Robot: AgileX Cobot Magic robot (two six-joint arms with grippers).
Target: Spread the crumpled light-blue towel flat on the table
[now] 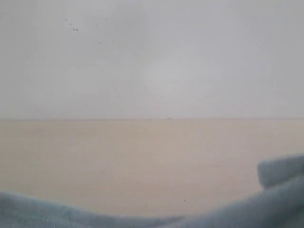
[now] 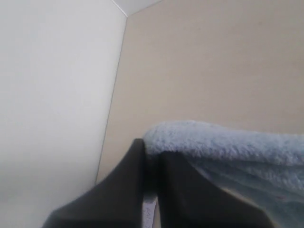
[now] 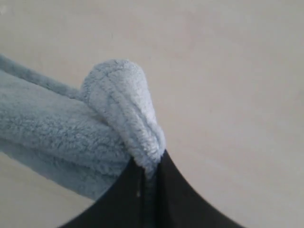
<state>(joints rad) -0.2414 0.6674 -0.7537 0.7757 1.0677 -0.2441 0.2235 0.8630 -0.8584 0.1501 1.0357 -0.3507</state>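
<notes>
The pale light-blue fluffy towel (image 1: 266, 204) shows only along the bottom edge of the exterior view, rising at the right; neither gripper appears there. In the left wrist view my left gripper (image 2: 151, 156) is shut on a fold of the towel (image 2: 223, 142), which drapes away over one black finger. In the right wrist view my right gripper (image 3: 149, 168) is shut on a bunched hemmed edge of the towel (image 3: 123, 104), which rises as a rounded loop above the fingertips. The beige table (image 1: 142, 161) lies beneath both.
A white wall (image 1: 152, 57) meets the table at the back. In the left wrist view the white wall (image 2: 52, 95) stands close beside the gripper, meeting the table (image 2: 213, 61) along a straight seam.
</notes>
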